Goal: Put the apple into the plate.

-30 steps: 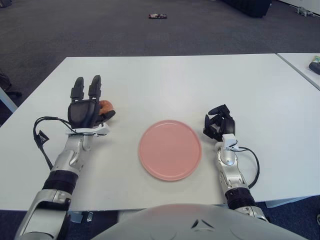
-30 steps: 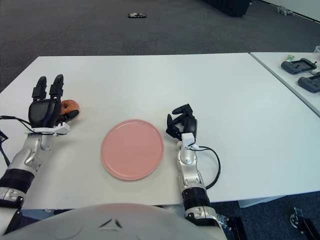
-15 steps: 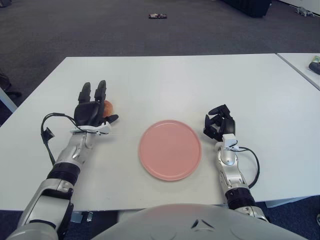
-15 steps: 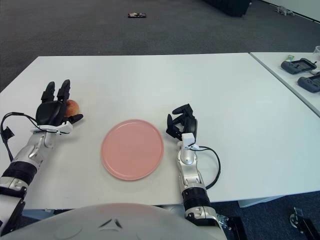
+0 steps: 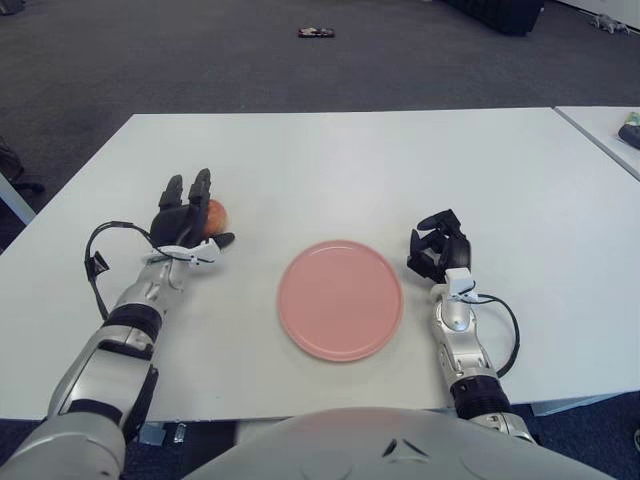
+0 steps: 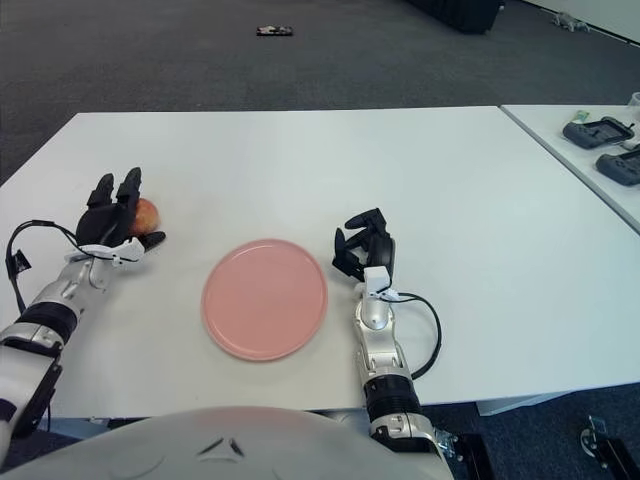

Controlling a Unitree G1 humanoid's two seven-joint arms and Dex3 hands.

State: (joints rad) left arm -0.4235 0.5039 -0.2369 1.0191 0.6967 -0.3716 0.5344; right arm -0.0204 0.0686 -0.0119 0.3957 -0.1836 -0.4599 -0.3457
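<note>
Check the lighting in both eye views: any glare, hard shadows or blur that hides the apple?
Left eye view: light is even, no glare on the table; the plate casts only a soft shadow. The apple is sharp but partly covered by the left hand. Right eye view: the same, with the apple peeking out beside the fingers.

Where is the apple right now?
The apple sits on the white table at the robot's left, just right of the left hand's palm, between its open fingers and thumb, well left of the pink plate.
</note>
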